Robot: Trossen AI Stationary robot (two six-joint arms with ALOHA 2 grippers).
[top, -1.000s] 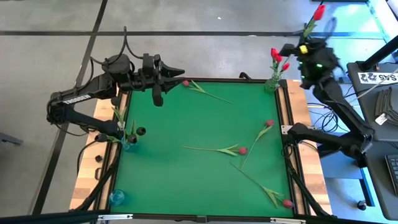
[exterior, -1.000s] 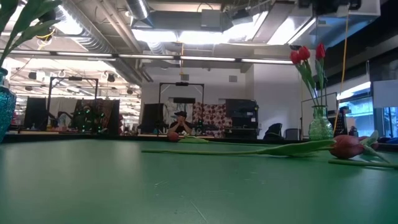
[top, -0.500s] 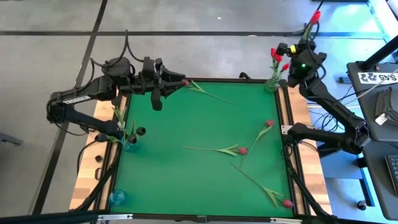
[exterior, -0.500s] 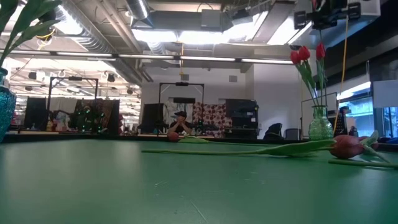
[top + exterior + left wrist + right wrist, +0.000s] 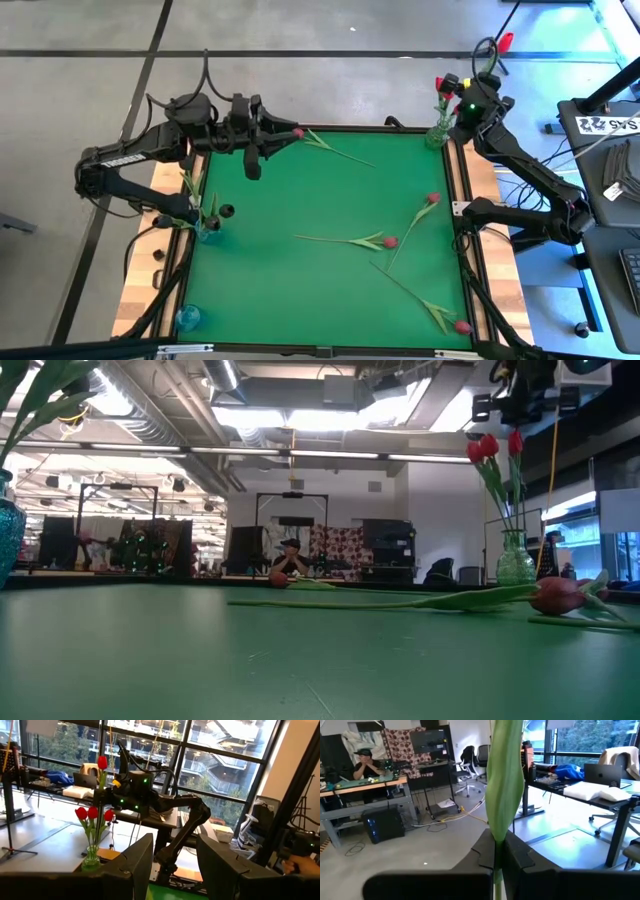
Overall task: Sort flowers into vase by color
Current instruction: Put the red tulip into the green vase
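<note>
My right gripper [image 5: 468, 97] is shut on a red tulip [image 5: 505, 40] and stands above the clear vase [image 5: 437, 131] at the table's far right corner. That vase holds three red tulips [image 5: 90, 813] by their stems. My left gripper [image 5: 287, 130] is open and hovers at the far edge, beside a pinkish-red tulip [image 5: 299, 132] lying flat on the mat. Three more tulips [image 5: 388, 242] [image 5: 433, 198] [image 5: 461, 326] lie flat on the right half of the green mat. My right gripper pinches the red tulip between its two fingers, on the green stem and leaf [image 5: 498, 837] well below the head. The tulip is lifted clear and stands upright, with its head [image 5: 102, 762] above the fingers. Its lower end points down toward the clear vase [image 5: 91, 858].
A teal vase [image 5: 207, 233] with dark flowers stands on the left wooden border. A second blue vase [image 5: 188, 318] stands at the near left corner. The green mat [image 5: 270, 290] is bare on its left quarter. A person sits far behind the table [image 5: 290, 557].
My right gripper has carried the red tulip down and toward the table's left, from beyond the far right corner to a spot above the clear vase. My left gripper has shifted slightly toward the pinkish-red tulip at the far edge.
</note>
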